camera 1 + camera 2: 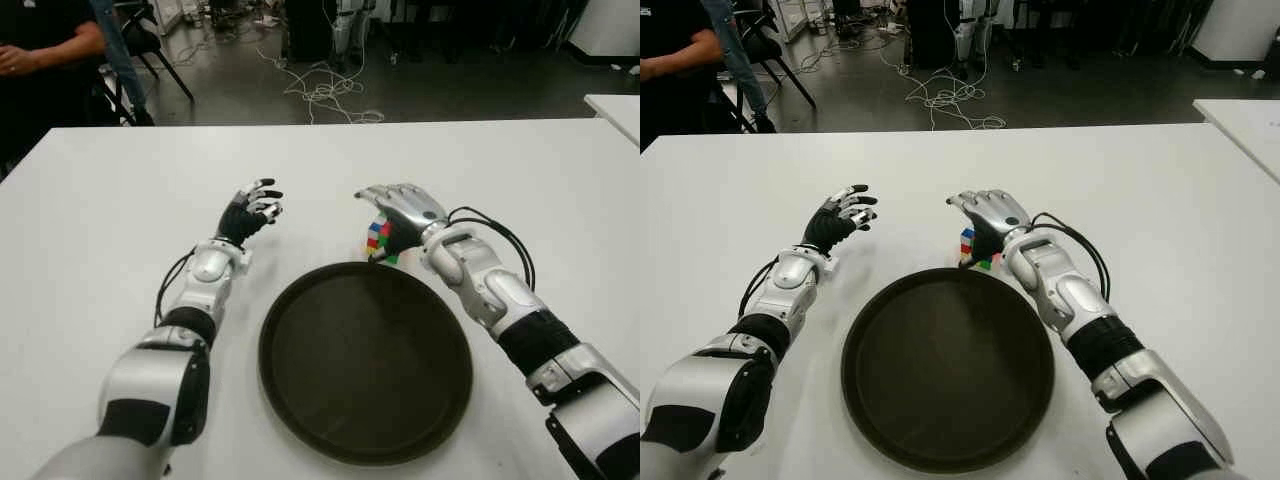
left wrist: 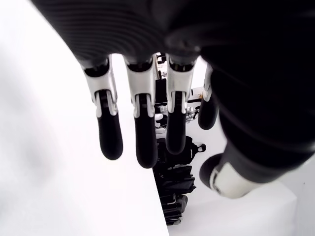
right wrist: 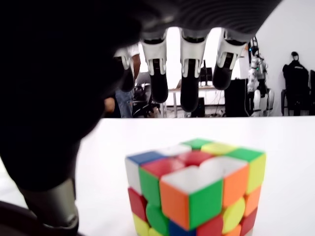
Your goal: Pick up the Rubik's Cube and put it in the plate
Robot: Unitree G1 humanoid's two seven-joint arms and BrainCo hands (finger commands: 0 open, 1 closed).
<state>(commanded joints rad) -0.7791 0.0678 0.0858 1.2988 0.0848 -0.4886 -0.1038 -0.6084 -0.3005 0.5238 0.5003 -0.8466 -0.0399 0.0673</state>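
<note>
The Rubik's Cube (image 1: 378,241) stands on the white table (image 1: 100,220), just past the far rim of the dark round plate (image 1: 365,360). My right hand (image 1: 398,208) hovers over the cube from the right, fingers stretched out above it and open. In the right wrist view the cube (image 3: 197,189) sits below the fingertips (image 3: 189,98) with a gap between them; the thumb hangs beside it. My left hand (image 1: 255,208) is open to the left of the cube, above the table and holding nothing. The plate holds nothing.
A person (image 1: 40,60) sits beyond the table's far left corner, next to a chair (image 1: 150,50). Cables (image 1: 320,90) lie on the floor behind the table. The corner of another white table (image 1: 615,105) shows at the right.
</note>
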